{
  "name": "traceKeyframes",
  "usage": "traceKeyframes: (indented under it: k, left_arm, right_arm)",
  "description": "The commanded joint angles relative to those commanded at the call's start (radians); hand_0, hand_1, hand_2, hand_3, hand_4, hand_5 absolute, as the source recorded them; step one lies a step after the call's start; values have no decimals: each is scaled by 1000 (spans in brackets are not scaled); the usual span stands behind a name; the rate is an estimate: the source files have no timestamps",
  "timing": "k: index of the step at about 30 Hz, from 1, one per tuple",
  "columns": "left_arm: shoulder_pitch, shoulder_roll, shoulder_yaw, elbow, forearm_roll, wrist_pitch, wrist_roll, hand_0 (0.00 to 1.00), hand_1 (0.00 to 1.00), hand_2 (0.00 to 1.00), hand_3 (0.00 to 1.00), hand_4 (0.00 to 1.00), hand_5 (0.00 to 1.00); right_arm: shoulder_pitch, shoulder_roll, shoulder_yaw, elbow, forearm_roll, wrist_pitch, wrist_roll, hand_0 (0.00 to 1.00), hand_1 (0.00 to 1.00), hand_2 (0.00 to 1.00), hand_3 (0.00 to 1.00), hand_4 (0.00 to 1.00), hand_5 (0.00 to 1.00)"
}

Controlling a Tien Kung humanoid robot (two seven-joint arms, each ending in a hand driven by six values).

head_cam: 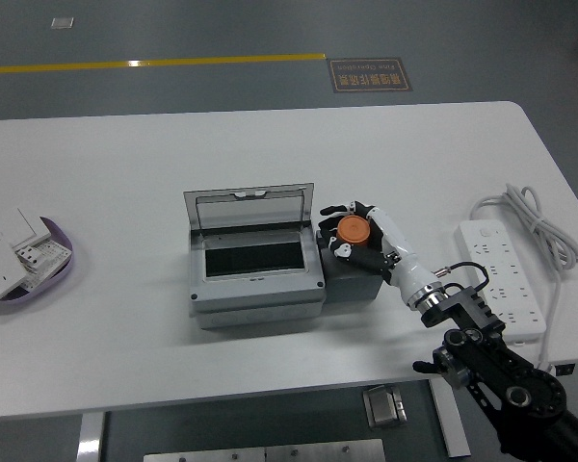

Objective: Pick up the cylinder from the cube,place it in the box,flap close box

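Note:
An orange cylinder (352, 230) stands on top of a black cube (350, 279), just right of a grey metal box (255, 262) whose lid is raised at the back. My right hand (358, 234) reaches in from the lower right, and its fingers curl around the cylinder, which still rests on the cube. The box's dark inside looks empty. My left arm does not show.
A white power strip (504, 274) with its coiled cable (533, 217) lies at the right edge. At the far left, a purple dish (62, 272) holds white wall switches (14, 250). The table's near edge runs close below the box.

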Motion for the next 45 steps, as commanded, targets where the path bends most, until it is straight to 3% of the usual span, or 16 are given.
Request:
traceKeyframes:
  k: [5, 6, 11, 12, 17, 18, 29, 30, 33, 35, 36, 41, 45]
  left_arm:
    - [0, 0, -2, 0, 2, 1, -2, 630, 637, 606, 671, 719, 237]
    - [0, 0, -2, 0, 3, 1, -2, 630, 635, 605, 670, 720, 238]
    - [0, 1, -3, 0, 4, 3, -7, 630, 635, 605, 670, 720, 238]
    - [0, 1, -3, 0, 5, 4, -9, 630, 635, 605, 670, 720, 240]
    - [-1, 1, -7, 0, 8, 10, -19, 630, 635, 605, 670, 720, 240]
    - [-1, 1, -8, 0, 9, 13, -25, 629, 634, 604, 669, 720, 240]
    - [0, 1, -12, 0, 7, 25, -48, 629, 633, 603, 668, 720, 243]
    - [0, 1, -11, 0, 7, 24, -48, 622, 627, 599, 670, 720, 242]
    - [1, 1, -12, 0, 8, 24, -47, 622, 627, 599, 670, 720, 242]
    - [1, 1, -11, 0, 8, 24, -46, 622, 627, 599, 670, 720, 242]
    - [2, 1, -11, 0, 8, 23, -46, 621, 626, 598, 668, 718, 243]
    - [4, 2, -10, 0, 8, 22, -42, 621, 626, 598, 668, 718, 243]
    - [6, 4, -17, -1, 20, 20, -35, 621, 626, 598, 666, 718, 243]
  right_arm:
    - [1, 1, 1, 1, 1, 4, -4, 581, 599, 557, 611, 546, 5]
    - [1, 1, 1, 2, 1, 6, -6, 652, 583, 519, 556, 361, 2]
    - [1, 1, 0, 2, 2, 13, -10, 652, 583, 519, 556, 361, 2]
    - [1, 1, 0, 2, 2, 14, -11, 580, 529, 481, 468, 78, 2]
    - [2, 1, -2, 0, 5, 20, -9, 580, 529, 481, 468, 78, 2]
    - [2, 1, -2, 0, 5, 22, -9, 529, 504, 478, 426, 26, 2]
    - [1, 4, 16, 16, 1, 20, 27, 519, 501, 471, 405, 26, 2]
    - [1, 5, 21, 20, 0, 21, 29, 528, 510, 516, 436, 66, 2]
    - [1, 5, 33, 39, -10, 19, 32, 528, 510, 516, 436, 66, 2]
    - [-2, 3, 35, 68, -24, 8, 27, 528, 510, 516, 436, 66, 2]
    - [-4, 2, 34, 88, -37, -2, 22, 588, 542, 545, 477, 123, 2]
    - [1, -2, -13, 193, -116, -48, -15, 588, 542, 545, 477, 123, 2]
    - [42, 34, -52, 257, -208, -63, -69, 580, 547, 543, 482, 138, 2]
